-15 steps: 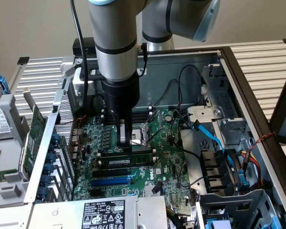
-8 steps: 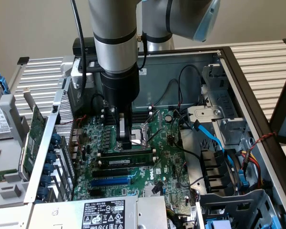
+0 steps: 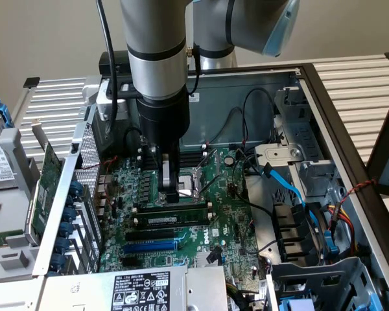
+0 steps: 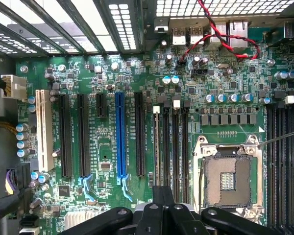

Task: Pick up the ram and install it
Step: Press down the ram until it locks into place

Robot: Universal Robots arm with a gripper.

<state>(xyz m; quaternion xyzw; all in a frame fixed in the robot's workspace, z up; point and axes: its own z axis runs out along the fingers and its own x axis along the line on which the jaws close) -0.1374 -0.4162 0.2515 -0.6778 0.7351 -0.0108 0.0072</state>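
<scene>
One ram (image 3: 172, 217) stick sits in its slot at the gripper's (image 3: 171, 194) six o'clock, jaws together and clear of its top edge, so I'd press straight down, evenly, until both latches on the motherboard (image 3: 230, 223) click.

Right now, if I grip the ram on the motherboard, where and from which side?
Probably its top long edge, near mid-length, coming straight down. The ram stands on edge along a slot, so only its thin upper part is free; the motherboard lies beneath and neighbouring slots flank it.
</scene>
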